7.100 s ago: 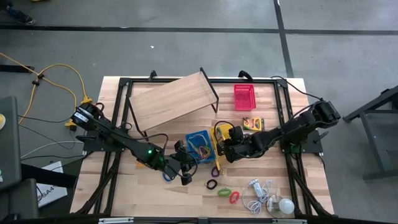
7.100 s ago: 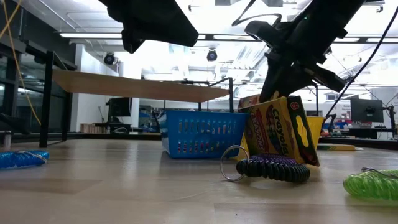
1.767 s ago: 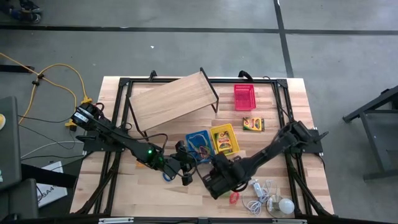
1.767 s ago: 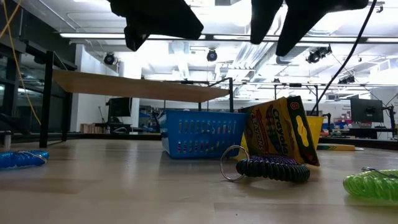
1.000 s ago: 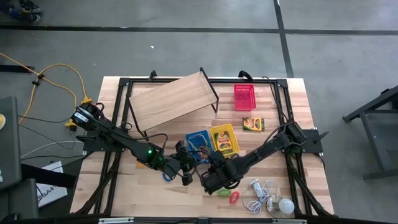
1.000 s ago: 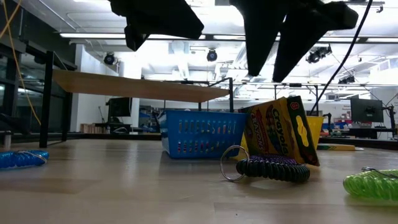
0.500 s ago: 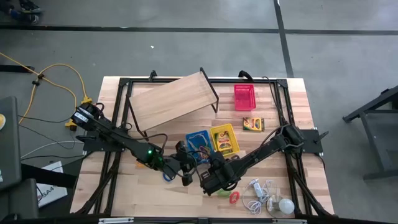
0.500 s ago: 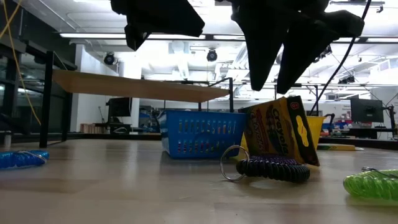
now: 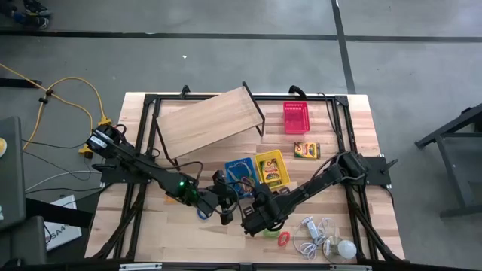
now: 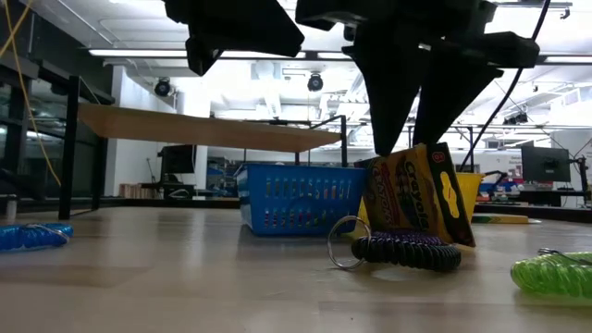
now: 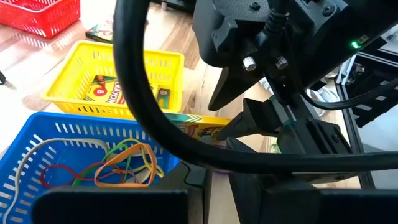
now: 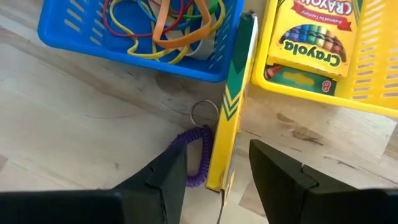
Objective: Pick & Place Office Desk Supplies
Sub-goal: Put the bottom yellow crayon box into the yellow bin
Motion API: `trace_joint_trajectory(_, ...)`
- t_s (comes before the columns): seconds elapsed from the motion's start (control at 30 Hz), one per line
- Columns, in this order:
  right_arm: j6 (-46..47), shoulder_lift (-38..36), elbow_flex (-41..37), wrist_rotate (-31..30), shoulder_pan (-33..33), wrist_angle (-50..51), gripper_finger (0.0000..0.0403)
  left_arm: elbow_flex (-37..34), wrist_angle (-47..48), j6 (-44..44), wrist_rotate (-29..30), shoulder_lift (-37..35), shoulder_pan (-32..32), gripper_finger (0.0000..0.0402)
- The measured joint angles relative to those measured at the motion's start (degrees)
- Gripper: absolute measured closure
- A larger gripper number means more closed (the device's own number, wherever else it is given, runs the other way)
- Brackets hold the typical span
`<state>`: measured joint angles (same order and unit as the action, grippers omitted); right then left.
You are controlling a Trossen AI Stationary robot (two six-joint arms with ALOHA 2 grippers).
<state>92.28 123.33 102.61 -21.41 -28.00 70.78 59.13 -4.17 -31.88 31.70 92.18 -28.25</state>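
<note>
We hang the right gripper (image 12: 217, 171), fingers spread, over the crayon box (image 12: 229, 106) standing on edge between blue basket (image 12: 93, 37) and yellow basket (image 12: 373, 56), so straddle it squarely before closing; left gripper is nearly closed.

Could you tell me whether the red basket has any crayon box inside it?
No, the red basket looks empty from above; a crayon box lies on the table beside it.
</note>
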Motion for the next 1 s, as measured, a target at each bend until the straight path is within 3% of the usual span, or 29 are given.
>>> trace_joint_trajectory(0.6, 0.1, 2.4, 0.0, 0.4, 0.3, 1.3, 0.0242, 0.0, -0.3, 0.0, 0.1, 0.0, 0.0, 0.0357)
trace_joint_trajectory(1.0, 0.5, 2.4, 0.0, -0.1, 0.4, 1.1, 0.0327, 0.0, -0.2, 0.0, 0.1, 0.0, 0.0, 0.0357)
